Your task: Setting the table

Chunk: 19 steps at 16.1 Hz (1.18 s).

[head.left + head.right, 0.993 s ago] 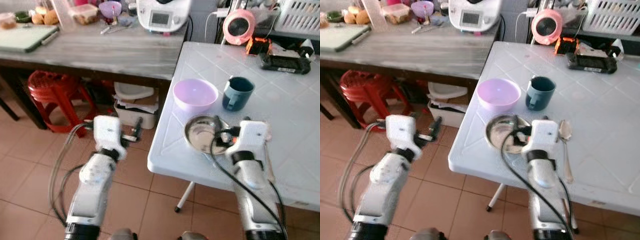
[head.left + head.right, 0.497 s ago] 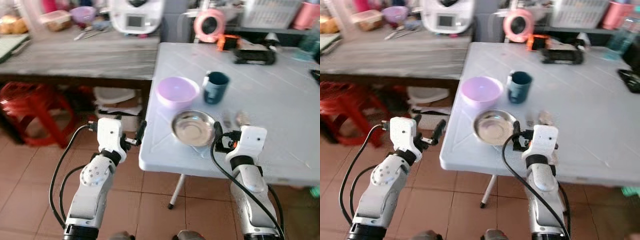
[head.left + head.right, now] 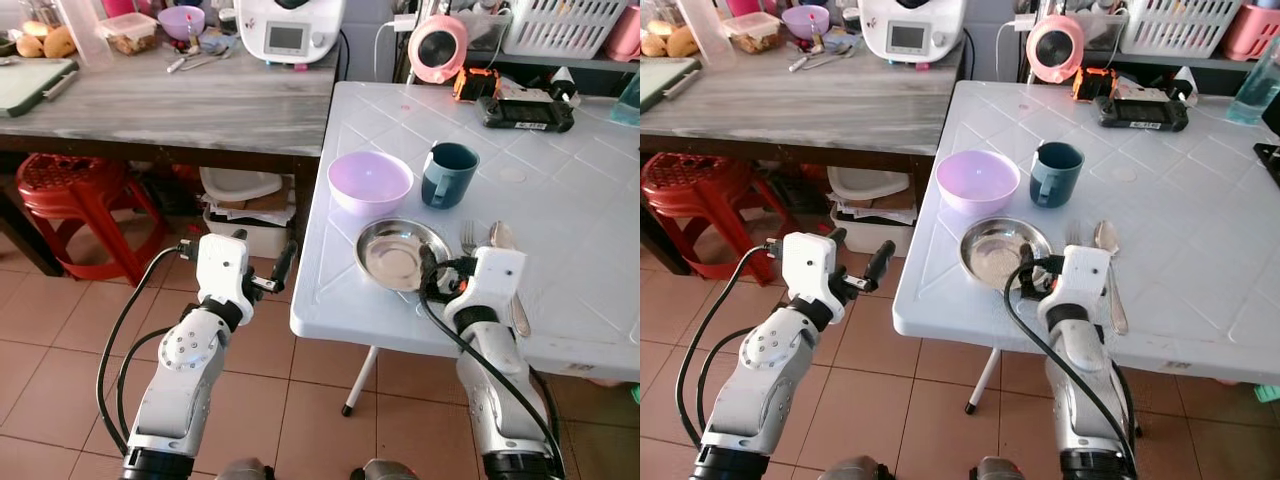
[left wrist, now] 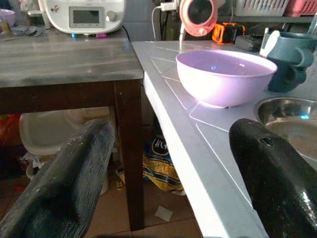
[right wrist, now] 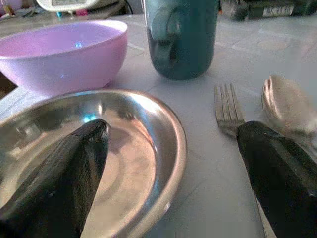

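Observation:
On the white table [image 3: 570, 190] a purple bowl [image 3: 370, 182] and a teal mug [image 3: 448, 173] stand side by side. A steel plate [image 3: 395, 255] lies in front of them near the front edge. A fork [image 3: 468, 237] and a spoon [image 3: 500, 236] lie just right of the plate. My right gripper [image 3: 447, 270] is open and low over the table, one finger above the plate [image 5: 124, 148], the other by the fork [image 5: 227, 106]. My left gripper [image 3: 262, 268] is open and holds nothing, hanging over the floor just left of the table's edge [image 4: 198, 163].
A grey wooden counter [image 3: 180, 95] with a white appliance [image 3: 290, 25] stands left of the table. A red stool [image 3: 75, 190] and boxes [image 3: 250, 200] sit under it. A pink fan [image 3: 440, 45], a black device [image 3: 525, 110] and a white basket [image 3: 570, 25] line the table's far side.
The whole picture swung and settled, so the camera moved. Both grippers stay open, the right one still at the plate's right rim and the left still beside the table edge.

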Motion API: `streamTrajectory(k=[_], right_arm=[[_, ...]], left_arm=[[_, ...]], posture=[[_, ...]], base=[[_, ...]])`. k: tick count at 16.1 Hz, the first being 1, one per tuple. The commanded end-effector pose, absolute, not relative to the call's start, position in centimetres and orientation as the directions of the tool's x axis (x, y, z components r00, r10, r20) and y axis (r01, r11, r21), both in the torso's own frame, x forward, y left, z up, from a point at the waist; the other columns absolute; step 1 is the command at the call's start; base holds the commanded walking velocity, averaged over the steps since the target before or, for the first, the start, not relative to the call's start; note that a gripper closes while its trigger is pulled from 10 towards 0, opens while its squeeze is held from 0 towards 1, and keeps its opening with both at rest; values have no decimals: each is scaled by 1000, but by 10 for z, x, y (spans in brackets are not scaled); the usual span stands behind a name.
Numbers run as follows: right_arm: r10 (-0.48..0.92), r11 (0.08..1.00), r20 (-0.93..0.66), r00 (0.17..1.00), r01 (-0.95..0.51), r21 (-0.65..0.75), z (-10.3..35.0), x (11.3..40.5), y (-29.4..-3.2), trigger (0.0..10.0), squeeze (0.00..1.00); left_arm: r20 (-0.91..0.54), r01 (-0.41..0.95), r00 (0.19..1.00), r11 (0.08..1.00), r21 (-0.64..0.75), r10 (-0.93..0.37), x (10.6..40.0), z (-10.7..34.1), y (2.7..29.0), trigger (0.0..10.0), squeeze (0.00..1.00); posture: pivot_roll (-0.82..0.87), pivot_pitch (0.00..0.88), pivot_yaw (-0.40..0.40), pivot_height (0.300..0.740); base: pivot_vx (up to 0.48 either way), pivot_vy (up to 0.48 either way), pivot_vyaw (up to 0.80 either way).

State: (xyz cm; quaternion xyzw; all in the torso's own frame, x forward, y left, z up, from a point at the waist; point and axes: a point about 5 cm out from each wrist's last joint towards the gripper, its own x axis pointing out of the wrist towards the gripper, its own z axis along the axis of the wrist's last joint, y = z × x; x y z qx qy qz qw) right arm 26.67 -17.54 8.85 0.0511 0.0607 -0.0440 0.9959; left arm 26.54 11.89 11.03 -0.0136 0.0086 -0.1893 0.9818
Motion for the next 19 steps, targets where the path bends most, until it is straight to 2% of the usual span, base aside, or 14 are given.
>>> streamTrajectory(k=[1, 6, 7, 8, 9, 12, 13, 14, 15, 16, 19], right_arm=[[-73, 989, -157, 985, 91, 116, 86, 268, -177, 10000, 0], [-44, 983, -210, 977, 79, 163, 79, 266, -178, 10000, 0], [-31, 983, -216, 976, 69, 169, 78, 267, -178, 8941, 0], [-6, 985, -215, 977, 43, 167, 78, 271, -175, 314, 0], [5, 984, -213, 977, 33, 172, 79, 274, -174, 0, 0], [15, 982, -213, 977, 26, 189, 82, 278, -173, 0, 0], [20, 981, -216, 976, 22, 191, 82, 279, -173, 1882, 0], [29, 978, -224, 974, 19, 209, 81, 279, -172, 3176, 0], [30, 977, -223, 974, 19, 214, 81, 279, -172, 3882, 0], [35, 976, -221, 975, 15, 218, 81, 279, -171, 9804, 0], [80, 951, -183, 980, -20, 309, 89, 282, -165, 10000, 0]], left_arm=[[-8, 374, 927, 927, -20, -375, 264, 114, 120, 10000, 0], [-18, 377, 926, 926, -19, -378, 263, 113, 121, 10000, 0], [-20, 378, 925, 925, -19, -379, 263, 113, 120, 10000, 0], [-23, 381, 924, 924, -17, -382, 262, 113, 120, 10000, 0], [-23, 381, 924, 924, -17, -382, 262, 113, 120, 10000, 0], [-26, 375, 926, 927, -16, -375, 262, 114, 122, 10000, 0], [-26, 373, 927, 928, -16, -374, 261, 114, 123, 10000, 0], [-28, 372, 928, 928, -15, -373, 260, 114, 123, 10000, 0], [-28, 372, 928, 928, -15, -373, 260, 114, 123, 10000, 0], [-28, 372, 928, 928, -13, -373, 261, 114, 123, 10000, 0], [-30, 376, 926, 926, -18, -377, 262, 114, 123, 10000, 0]], posture=[[-12, 0, 39, 740], [-15, 5, 46, 740], [-15, 6, 47, 740], [-13, 10, 49, 740], [-13, 10, 49, 740], [-3, 13, 46, 740], [-1, 14, 47, 740], [0, 15, 47, 740], [0, 15, 47, 740], [0, 14, 48, 740], [-2, 10, 48, 740]], base=[[0, 0, 0], [0, 0, 0], [0, 0, 0], [0, 0, 0], [0, 0, 0], [0, 0, 0], [0, 0, 0], [0, 0, 0], [0, 0, 0], [0, 0, 0], [0, 0, 0]])
